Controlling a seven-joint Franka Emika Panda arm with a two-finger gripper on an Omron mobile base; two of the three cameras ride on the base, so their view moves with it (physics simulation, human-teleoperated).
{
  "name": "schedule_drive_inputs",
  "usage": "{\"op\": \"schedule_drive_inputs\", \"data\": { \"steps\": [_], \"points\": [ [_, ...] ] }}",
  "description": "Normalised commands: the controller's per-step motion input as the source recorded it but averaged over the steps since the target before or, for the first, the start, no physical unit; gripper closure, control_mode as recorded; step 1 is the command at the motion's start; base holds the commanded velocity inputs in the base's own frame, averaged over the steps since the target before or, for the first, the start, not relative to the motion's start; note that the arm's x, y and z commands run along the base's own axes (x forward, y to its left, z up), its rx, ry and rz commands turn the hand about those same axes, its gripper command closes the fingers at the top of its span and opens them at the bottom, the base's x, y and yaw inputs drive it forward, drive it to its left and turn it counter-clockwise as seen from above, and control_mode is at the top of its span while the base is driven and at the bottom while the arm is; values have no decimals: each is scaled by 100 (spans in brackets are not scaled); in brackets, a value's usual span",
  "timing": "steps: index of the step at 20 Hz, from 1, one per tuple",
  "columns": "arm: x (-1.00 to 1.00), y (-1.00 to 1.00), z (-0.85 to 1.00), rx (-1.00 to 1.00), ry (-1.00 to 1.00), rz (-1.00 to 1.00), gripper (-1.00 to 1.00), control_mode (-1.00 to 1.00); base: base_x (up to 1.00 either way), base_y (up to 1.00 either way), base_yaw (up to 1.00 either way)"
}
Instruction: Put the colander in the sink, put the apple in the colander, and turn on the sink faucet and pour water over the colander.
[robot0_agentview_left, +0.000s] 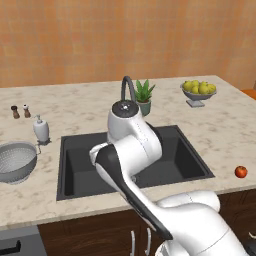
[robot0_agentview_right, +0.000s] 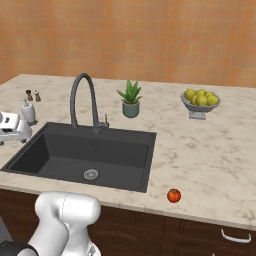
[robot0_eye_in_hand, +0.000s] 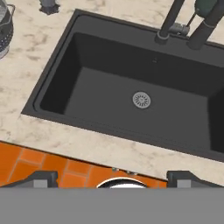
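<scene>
progress: nothing done yet | colander (robot0_agentview_left: 16, 161) on counter (robot0_agentview_left: 75, 110) near left edge, beside sink (robot0_agentview_left: 170, 165), basin bare | apple (robot0_agentview_left: 241, 172) on counter near front right edge | sink faucet (robot0_agentview_right: 82, 100) dry | gripper (robot0_eye_in_hand: 111, 178) jaws spread wide, holding nothing, above sink front | left: all three steps

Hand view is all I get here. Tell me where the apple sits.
Observer: The apple lies on the counter right of the sink, near the front edge.
Operator: Give me the colander's state; I see just its rim.
Observer: The colander stands upright on the counter left of the sink, with nothing in it.
Operator: Report the faucet's spout.
Observer: The faucet arches high and its spout comes down near the sink's back edge; no water is running.
</scene>
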Motion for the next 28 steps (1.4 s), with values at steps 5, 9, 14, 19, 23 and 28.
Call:
{"op": "schedule_drive_inputs", "data": {
  "steps": [5,9,14,19,23,28],
  "points": [
    [10,100,-14,7,-1,0,-100,-100,0,0,0],
    [19,100,-21,8,-6,0,-100,-100,0,0,0],
    [48,100,-20,6,-6,0,-100,-100,0,0,0],
    [82,100,-4,5,-10,-5,-100,-100,0,0,0],
    [93,50,-24,32,4,-4,-100,-100,0,0,0],
    [65,-6,-37,31,25,0,-100,-100,0,0,0]
  ]
}}
